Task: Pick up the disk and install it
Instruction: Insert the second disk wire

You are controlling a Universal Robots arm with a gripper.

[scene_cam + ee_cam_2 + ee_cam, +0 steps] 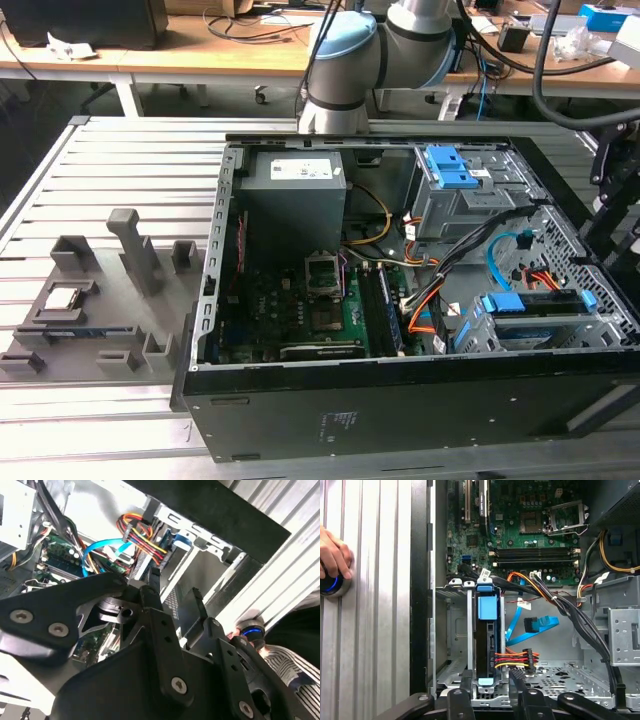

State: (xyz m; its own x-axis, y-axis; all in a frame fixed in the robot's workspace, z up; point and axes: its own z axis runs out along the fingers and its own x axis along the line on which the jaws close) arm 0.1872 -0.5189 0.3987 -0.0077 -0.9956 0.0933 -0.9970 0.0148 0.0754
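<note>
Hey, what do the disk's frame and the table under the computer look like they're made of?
The disk frame: bright blue, smooth and even-coloured, probably moulded plastic. The table: pale grey ribbed slats with a dull sheen, likely extruded aluminium, though painted steel is possible.

No print legible anywhere, white label on the grey power supply (296, 172) too small to read, faint white marks on the black case side (340, 425) unreadable

The disk (486, 630) has a bright blue frame; the motherboard (520, 525) is green; the end effector (490, 680) is black.
</note>
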